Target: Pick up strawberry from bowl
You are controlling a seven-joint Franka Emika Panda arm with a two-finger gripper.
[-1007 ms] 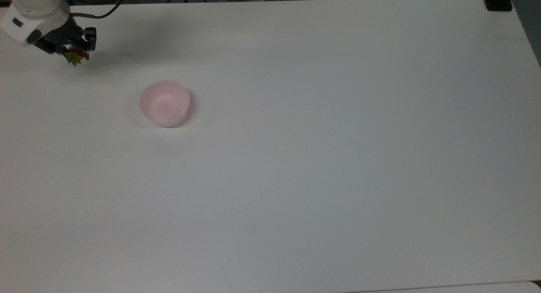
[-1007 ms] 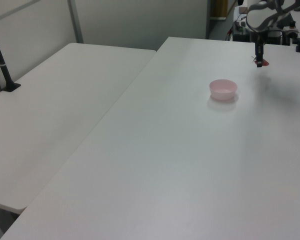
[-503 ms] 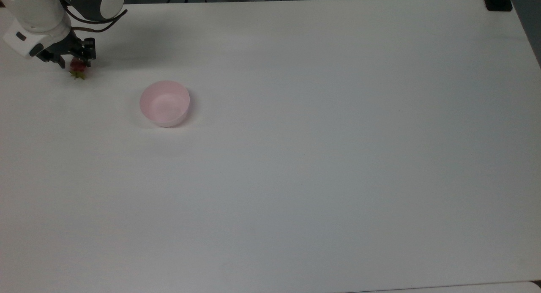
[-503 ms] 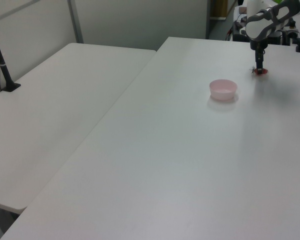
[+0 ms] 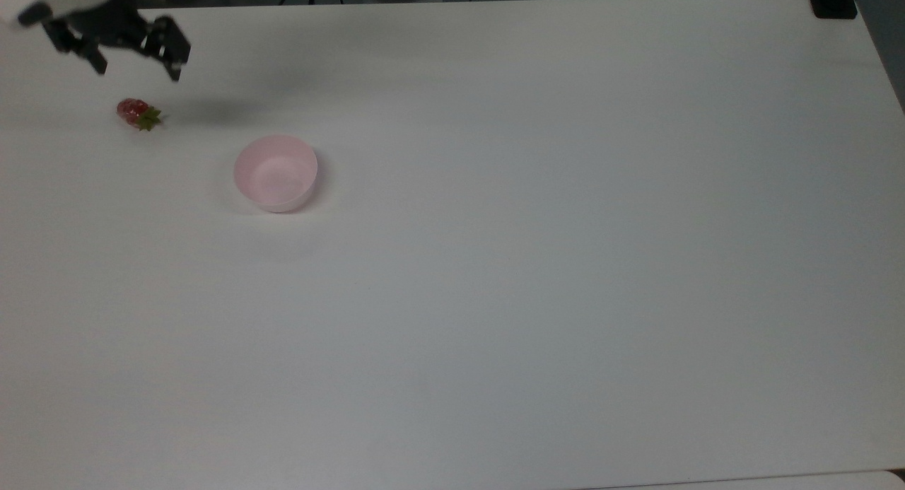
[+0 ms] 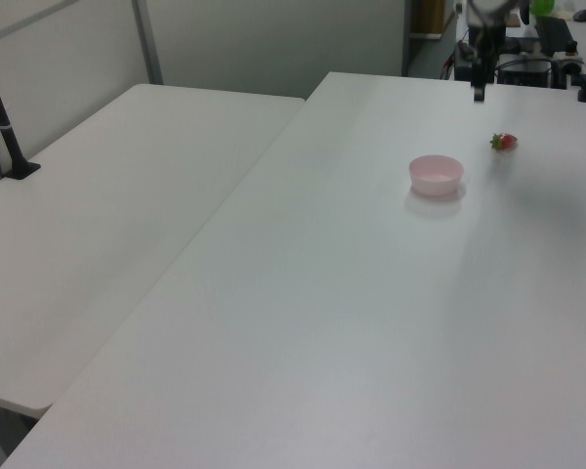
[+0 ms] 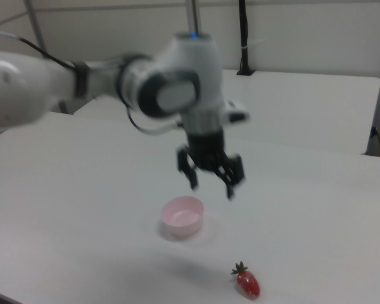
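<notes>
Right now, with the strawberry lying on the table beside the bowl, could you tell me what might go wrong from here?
1. The strawberry lies on its side on the bare table, apart from the empty bowl; being rounded, it may roll if nudged.
2. The gripper hangs open above the table; a low sweep could catch the strawberry or the light-looking bowl.

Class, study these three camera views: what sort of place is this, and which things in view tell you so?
Most likely a robotics lab or test room. A robot arm with an open gripper hangs above a bare white table. The props are toys, a strawberry beside a pink bowl. Black camera stands are clamped to the tables.
</notes>
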